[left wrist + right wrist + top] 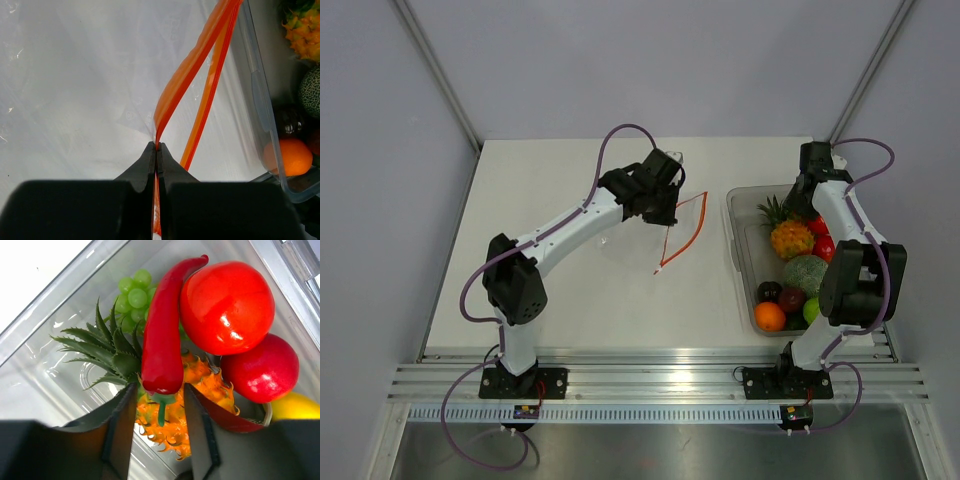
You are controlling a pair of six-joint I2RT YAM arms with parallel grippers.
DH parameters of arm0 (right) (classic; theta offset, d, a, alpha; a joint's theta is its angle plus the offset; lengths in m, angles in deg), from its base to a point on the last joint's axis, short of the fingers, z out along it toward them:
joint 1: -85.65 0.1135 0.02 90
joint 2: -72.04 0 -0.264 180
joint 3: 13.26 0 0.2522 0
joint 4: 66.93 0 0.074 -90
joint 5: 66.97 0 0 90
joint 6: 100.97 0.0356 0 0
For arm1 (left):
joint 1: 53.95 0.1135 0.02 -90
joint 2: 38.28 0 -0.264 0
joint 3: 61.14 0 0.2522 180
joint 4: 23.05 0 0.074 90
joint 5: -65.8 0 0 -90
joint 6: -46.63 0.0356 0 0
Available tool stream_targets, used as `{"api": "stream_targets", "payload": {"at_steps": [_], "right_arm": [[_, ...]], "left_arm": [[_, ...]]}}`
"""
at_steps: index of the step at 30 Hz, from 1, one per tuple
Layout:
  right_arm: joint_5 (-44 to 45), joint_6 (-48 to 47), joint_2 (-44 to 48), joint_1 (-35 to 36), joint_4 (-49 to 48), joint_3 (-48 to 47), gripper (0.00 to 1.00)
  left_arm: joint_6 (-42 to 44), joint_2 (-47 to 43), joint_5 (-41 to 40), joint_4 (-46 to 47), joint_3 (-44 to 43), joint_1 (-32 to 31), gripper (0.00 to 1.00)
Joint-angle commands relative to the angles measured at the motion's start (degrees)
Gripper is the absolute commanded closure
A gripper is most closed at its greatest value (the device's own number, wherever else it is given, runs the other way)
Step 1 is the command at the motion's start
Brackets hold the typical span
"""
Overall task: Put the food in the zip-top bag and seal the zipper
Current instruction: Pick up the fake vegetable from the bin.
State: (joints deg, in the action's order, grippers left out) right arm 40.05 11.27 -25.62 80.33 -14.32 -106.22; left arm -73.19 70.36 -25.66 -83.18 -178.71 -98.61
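Note:
The clear zip-top bag [625,235] lies mid-table, its red-orange zipper [692,232] standing open in a loop. My left gripper [665,200] is shut on one zipper strip [185,82] and pinches it at the fingertips [158,146]; the other strip runs free beside it. The food lies in the clear bin [738,250]: pineapple [790,237], orange [770,316], green melon [805,272]. My right gripper [160,390] is open and at the top of the food pile in the bin. Its fingers straddle the stem end of a red chili [162,335] lying on the pineapple [200,405].
In the right wrist view a red tomato [227,307], a red apple [260,370], green grapes [132,292] and a yellow piece [297,407] crowd the chili. The bin's wall [260,95] stands just right of the bag's mouth. Frame posts rise at the table's back corners.

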Motion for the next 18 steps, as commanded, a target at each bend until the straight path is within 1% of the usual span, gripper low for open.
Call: {"api": "stream_targets", "payload": {"at_steps": [1,2,4,5,6,7,9,10,11,12,13,15,16,18], "right_arm": [[1.53,-0.18,0.37,-0.39,0.08,-1.57,0.54],[1.53,-0.18,0.46,-0.39,-0.09,-1.22,0.56],[1.27,0.0,0.46,-0.48,0.0,-0.96,0.56],[1.18,0.0,0.11,-0.48,0.26,-0.96,0.48],[1.18,0.08,0.02,-0.48,0.35,-0.96,0.43],[1.26,0.08,-0.15,-0.48,0.35,-0.78,0.43],[1.53,0.17,-0.42,-0.65,-0.09,-0.34,0.48],[1.79,0.26,-0.33,-0.74,-0.44,0.18,0.55],[1.88,0.17,-0.33,-0.74,-0.62,0.27,0.55],[2.49,0.43,-0.24,-0.83,-0.71,0.36,0.67],[2.5,0.52,-0.07,-0.83,-0.79,0.45,0.72],[2.58,0.44,0.72,-0.83,-0.97,0.71,0.79],[2.32,0.44,1.07,-0.83,-0.88,0.63,0.85],[2.23,0.52,2.3,-0.83,0.26,0.27,0.9]], "left_arm": [[0.56,-1.59,0.93,2.51,-1.57,0.37,1.0],[0.56,-1.85,0.93,2.51,-1.57,0.37,1.0],[0.64,-2.03,0.84,2.51,-1.57,0.45,1.0],[0.73,-2.12,0.75,2.43,-1.48,0.46,1.0],[0.73,-2.29,0.75,2.42,-1.22,0.46,1.0],[0.73,-2.47,0.75,2.51,-1.05,0.46,1.0],[0.73,-2.9,0.75,2.77,-0.69,0.46,1.0],[0.73,-2.99,0.75,2.86,-0.26,0.54,1.0],[0.64,-3.08,0.75,2.78,-0.17,0.54,1.0],[0.64,-3.17,0.75,2.86,-0.08,0.54,1.0],[0.64,-3.26,0.75,2.86,0.27,0.54,1.0],[0.73,-3.52,0.66,2.95,0.45,0.54,1.0],[0.73,-3.61,0.58,3.04,0.54,0.54,1.0],[0.73,-3.61,0.57,3.13,0.63,0.54,1.0]]}}
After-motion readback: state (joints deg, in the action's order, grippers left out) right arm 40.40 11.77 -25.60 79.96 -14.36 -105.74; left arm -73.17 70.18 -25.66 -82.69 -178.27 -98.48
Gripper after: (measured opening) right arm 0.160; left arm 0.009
